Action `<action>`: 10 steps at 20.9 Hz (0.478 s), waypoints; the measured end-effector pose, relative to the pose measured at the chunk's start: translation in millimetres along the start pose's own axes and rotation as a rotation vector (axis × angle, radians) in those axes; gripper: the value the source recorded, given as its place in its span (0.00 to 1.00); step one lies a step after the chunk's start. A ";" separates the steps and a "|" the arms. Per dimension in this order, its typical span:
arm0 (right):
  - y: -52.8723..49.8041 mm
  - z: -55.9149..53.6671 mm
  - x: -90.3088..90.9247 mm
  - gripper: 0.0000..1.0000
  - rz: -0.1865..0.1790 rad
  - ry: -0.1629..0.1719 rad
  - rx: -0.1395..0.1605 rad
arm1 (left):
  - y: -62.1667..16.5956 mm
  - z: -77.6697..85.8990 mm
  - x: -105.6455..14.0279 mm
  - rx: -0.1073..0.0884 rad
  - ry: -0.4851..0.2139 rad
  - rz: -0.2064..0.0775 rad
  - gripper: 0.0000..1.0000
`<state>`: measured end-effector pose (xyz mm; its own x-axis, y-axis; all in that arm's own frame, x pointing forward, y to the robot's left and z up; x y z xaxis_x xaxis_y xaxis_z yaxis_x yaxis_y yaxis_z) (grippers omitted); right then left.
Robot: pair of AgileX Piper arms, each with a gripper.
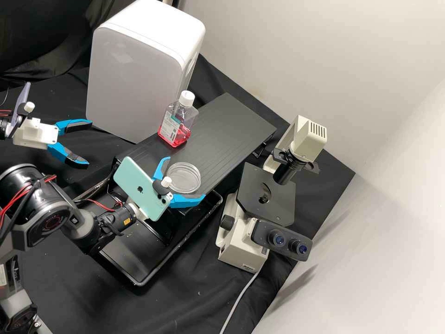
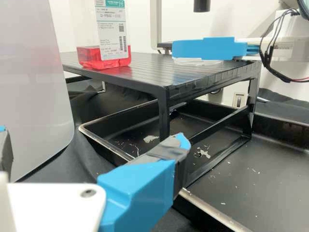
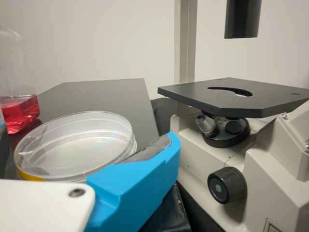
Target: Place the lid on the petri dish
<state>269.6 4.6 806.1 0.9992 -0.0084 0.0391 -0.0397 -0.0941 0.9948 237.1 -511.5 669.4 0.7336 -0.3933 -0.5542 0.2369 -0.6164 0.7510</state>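
Straddling petri dish [image 1: 183,177], right gripper [image 1: 186,178] seemingly touches its rim.

Petri dish [image 1: 183,176] and flask [image 1: 175,123] on rack [image 1: 232,130]

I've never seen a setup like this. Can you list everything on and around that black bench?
Box-shaped device: one, white, back left of the bench.
Flask: one, clear with red liquid and white cap, on the platform beside the device.
Platform: one, black, ribbed, standing over the tray.
Petri dish: one, clear, on the platform's near end.
Tray: one, black, under the platform.
Microscope: one, cream and black, right of the platform.
Cloth: one, black, covering the bench.
Left arm's fingers: two, blue, open, left of the platform.
Right arm's fingers: two, blue, closed, either side of the petri dish.
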 end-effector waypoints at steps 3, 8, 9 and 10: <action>1.5 0.2 1.2 0.00 0.006 0.000 0.000 | 0.0 -0.1 0.0 0.000 0.001 0.000 1.00; 0.4 1.5 1.5 0.00 0.002 -0.005 0.000 | 0.0 -0.1 0.0 0.000 0.001 0.000 1.00; 0.4 1.5 1.5 0.00 0.002 -0.005 0.000 | 0.0 -0.1 0.0 0.000 0.001 0.000 1.00; 0.4 1.5 1.5 0.00 0.002 -0.005 0.000 | 0.0 -0.1 0.0 0.000 0.001 0.000 1.00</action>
<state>271.1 3.0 806.4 0.9991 -0.0133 0.0409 -0.0420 -0.0940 0.9947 237.2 -511.5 669.4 0.7340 -0.3930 -0.5538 0.2369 -0.6161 0.7512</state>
